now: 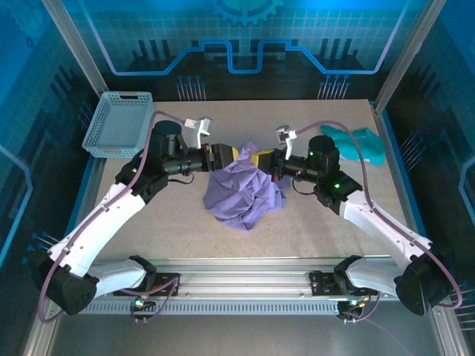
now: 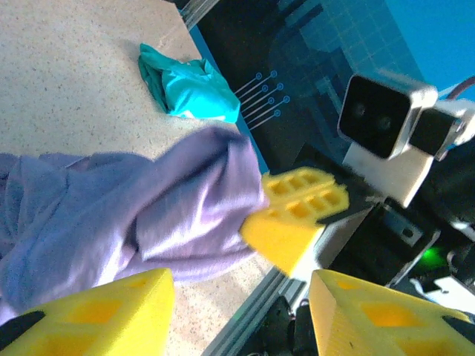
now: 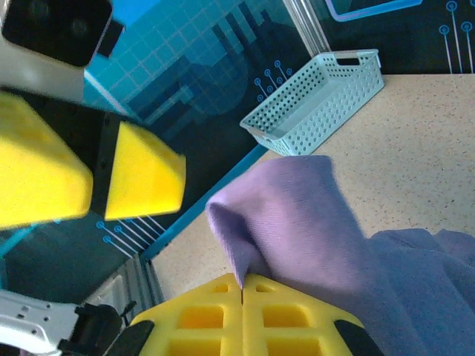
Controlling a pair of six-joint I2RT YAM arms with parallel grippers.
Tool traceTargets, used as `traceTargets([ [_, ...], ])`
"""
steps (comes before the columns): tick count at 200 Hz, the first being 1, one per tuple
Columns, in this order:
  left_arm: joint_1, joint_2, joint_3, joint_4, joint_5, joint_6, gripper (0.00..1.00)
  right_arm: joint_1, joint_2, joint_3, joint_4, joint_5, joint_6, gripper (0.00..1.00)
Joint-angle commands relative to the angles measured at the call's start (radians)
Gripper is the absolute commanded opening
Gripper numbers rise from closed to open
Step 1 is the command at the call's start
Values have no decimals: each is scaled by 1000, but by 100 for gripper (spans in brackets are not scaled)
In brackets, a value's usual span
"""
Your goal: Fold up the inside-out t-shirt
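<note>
Lavender t-shirt (image 3: 304,215) fold in right hand (image 3: 243,282), wrist view.

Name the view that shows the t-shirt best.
Top external: it takes in the whole t-shirt, a crumpled mass. The right wrist view shows close up the fold pinched in the right gripper. The left wrist view shows a blurred stretch of fabric running up to that gripper.

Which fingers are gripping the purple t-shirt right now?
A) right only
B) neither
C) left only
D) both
A: the right fingers are shut on a fold of the purple t-shirt, while the left fingers stand apart with no cloth between them.
</note>
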Motion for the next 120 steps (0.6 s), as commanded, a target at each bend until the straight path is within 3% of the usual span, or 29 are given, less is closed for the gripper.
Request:
traceTargets([
  [1,3,-14,-49,31,79,9,50,-13,-14,-11,66,-17,45,0],
  [120,47,170,2,164,174,-73,49,-13,-31,-39,58,-21,33,0],
])
